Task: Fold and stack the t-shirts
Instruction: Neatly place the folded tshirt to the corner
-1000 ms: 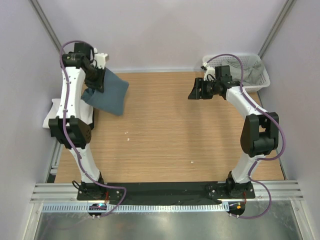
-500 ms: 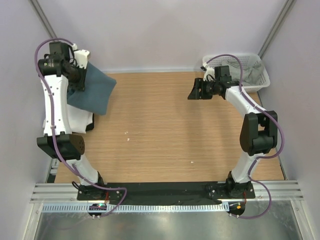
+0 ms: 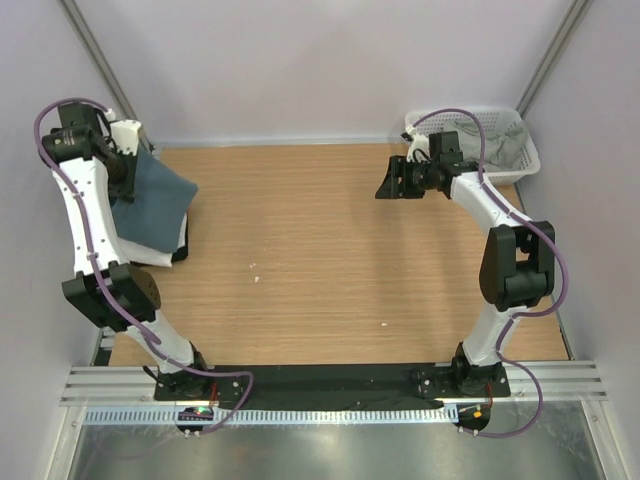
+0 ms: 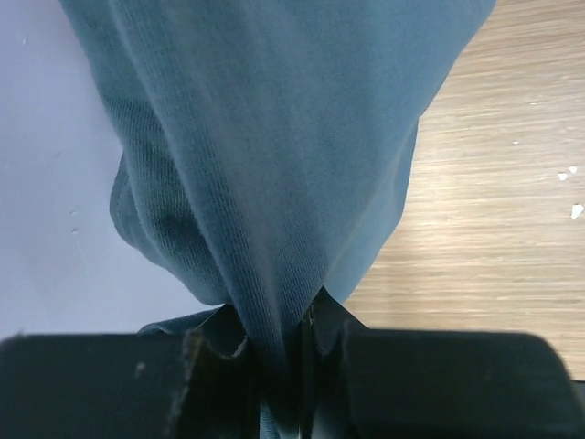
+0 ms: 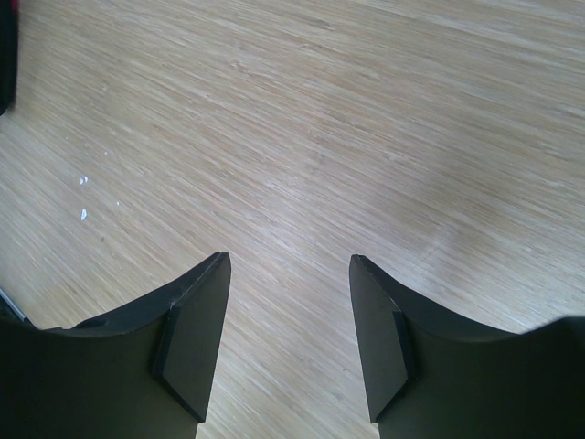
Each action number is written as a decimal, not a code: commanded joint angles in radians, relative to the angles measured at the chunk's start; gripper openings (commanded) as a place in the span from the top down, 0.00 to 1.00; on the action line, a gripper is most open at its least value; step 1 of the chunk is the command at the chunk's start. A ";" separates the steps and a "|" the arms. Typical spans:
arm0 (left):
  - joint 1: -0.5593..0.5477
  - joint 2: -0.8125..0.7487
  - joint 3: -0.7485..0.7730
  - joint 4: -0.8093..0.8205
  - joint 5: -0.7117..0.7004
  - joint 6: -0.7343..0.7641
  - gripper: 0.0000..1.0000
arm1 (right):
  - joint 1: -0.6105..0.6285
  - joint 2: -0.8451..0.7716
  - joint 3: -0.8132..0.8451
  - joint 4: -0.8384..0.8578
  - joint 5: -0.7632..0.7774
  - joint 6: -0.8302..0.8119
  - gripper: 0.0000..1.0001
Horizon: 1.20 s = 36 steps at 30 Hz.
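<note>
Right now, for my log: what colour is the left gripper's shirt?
Slate-blue shirt; best in left wrist view.

A shirt (image 3: 160, 195) is held at the far left corner of the table (image 3: 320, 260), pinched in the left gripper (image 4: 274, 366), above a stack of shirts (image 3: 152, 247) laid at the table's left edge. A basket (image 3: 505, 113) is set in the far right corner, with a further shirt (image 3: 505, 150) inside. The right gripper (image 5: 288, 338) is poised just left of the basket, above the table.
</note>
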 commanded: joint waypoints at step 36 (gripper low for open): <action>0.117 0.209 -0.060 0.259 -0.384 -0.107 0.50 | -0.006 -0.062 -0.036 0.050 -0.004 -0.019 0.39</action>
